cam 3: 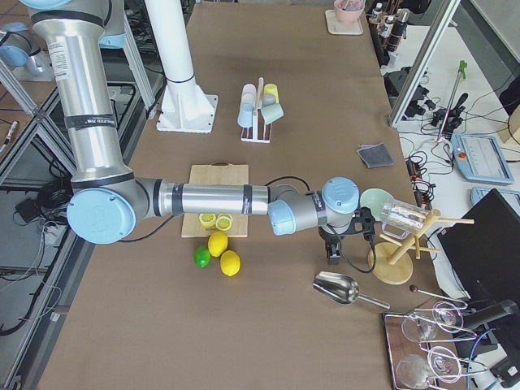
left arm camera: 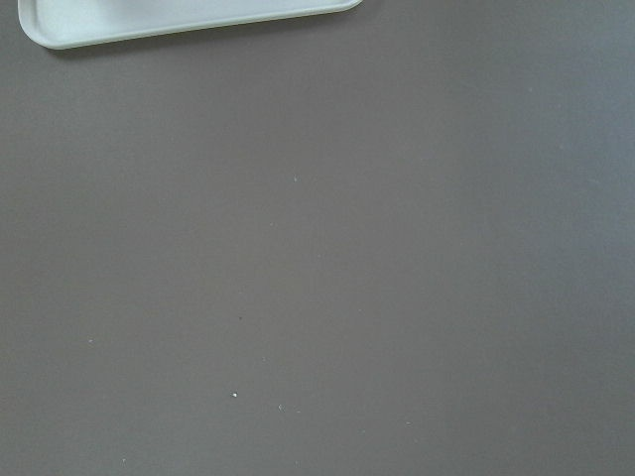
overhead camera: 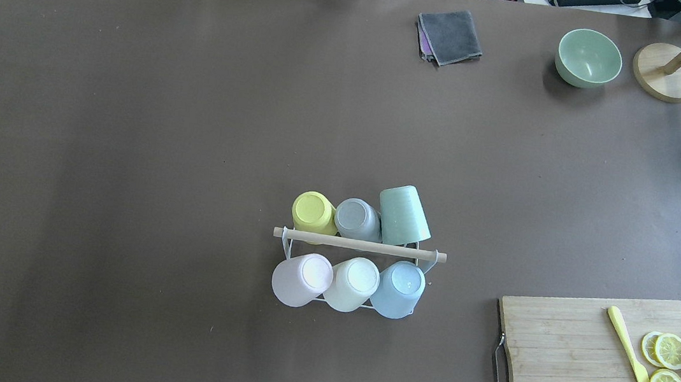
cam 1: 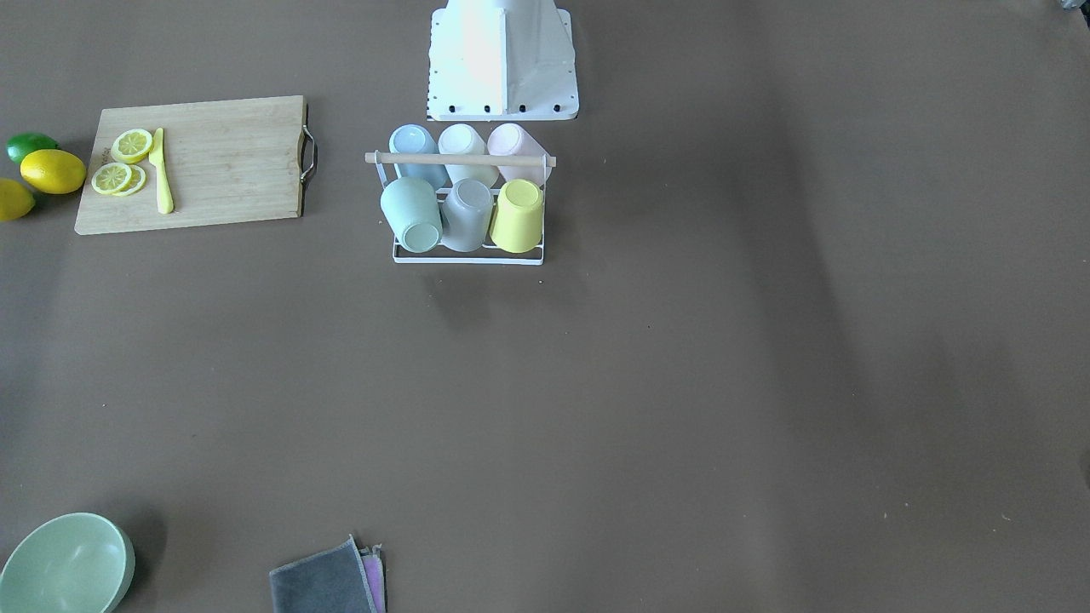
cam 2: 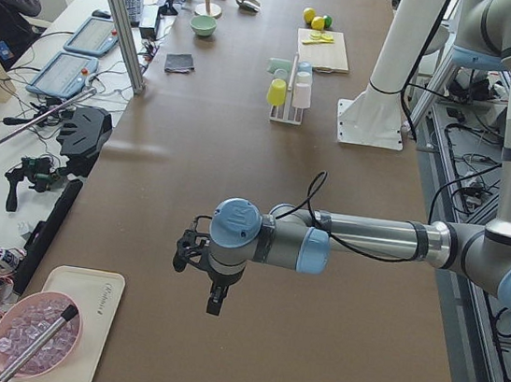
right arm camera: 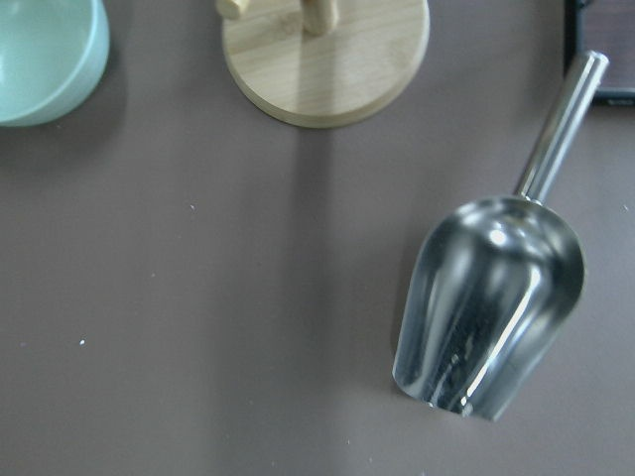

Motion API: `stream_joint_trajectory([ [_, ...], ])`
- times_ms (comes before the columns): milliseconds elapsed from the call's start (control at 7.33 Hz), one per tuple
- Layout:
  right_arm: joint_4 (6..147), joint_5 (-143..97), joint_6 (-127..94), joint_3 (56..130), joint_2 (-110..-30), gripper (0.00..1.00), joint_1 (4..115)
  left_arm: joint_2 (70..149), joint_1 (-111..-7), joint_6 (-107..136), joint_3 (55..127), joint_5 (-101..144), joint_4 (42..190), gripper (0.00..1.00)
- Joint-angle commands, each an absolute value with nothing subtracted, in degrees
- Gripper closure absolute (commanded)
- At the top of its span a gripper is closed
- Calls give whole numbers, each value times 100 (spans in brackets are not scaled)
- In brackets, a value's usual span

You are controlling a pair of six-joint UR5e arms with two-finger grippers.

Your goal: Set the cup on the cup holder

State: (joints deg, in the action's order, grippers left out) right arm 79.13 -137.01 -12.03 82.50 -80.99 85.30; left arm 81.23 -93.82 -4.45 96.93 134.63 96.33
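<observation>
The white wire cup holder (overhead camera: 360, 245) with a wooden rod across its top stands mid-table near the robot base; it also shows in the front view (cam 1: 460, 159). Several cups sit mouth-down on its prongs: yellow (overhead camera: 312, 211), grey (overhead camera: 358, 218), pink (overhead camera: 302, 279), white (overhead camera: 353, 283) and blue (overhead camera: 399, 289). The green cup (overhead camera: 405, 216) leans outward at the end. My left gripper (cam 2: 211, 298) hangs over bare table far from the holder, near a tray. My right gripper (cam 3: 331, 253) hangs at the other end, above a metal scoop. I cannot tell whether either is open.
A cutting board (overhead camera: 582, 372) holds lemon slices and a yellow knife; whole lemons (cam 1: 53, 170) lie beside it. A green bowl (overhead camera: 588, 58), a folded cloth (overhead camera: 450, 35), a wooden stand base (right arm camera: 327, 59) and the metal scoop (right arm camera: 491, 307) sit at the right end. A white tray (left arm camera: 189, 18) lies at the left end.
</observation>
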Motion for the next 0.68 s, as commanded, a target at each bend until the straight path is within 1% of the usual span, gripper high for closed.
stream_joint_trajectory([
  [0,9688,-13641,-663,8683,-8182,0,8919,8147,-9299,-431,9615,13456,9633,1],
  [136,10103,-13597,-485,8692,-8191,0,9008,8147,-9290,-422,9615,13465,9633,1],
  [545,10405,-13447,-202,8710,-8332,0,9211,8147,-9290,-404,9650,13465,9633,1],
])
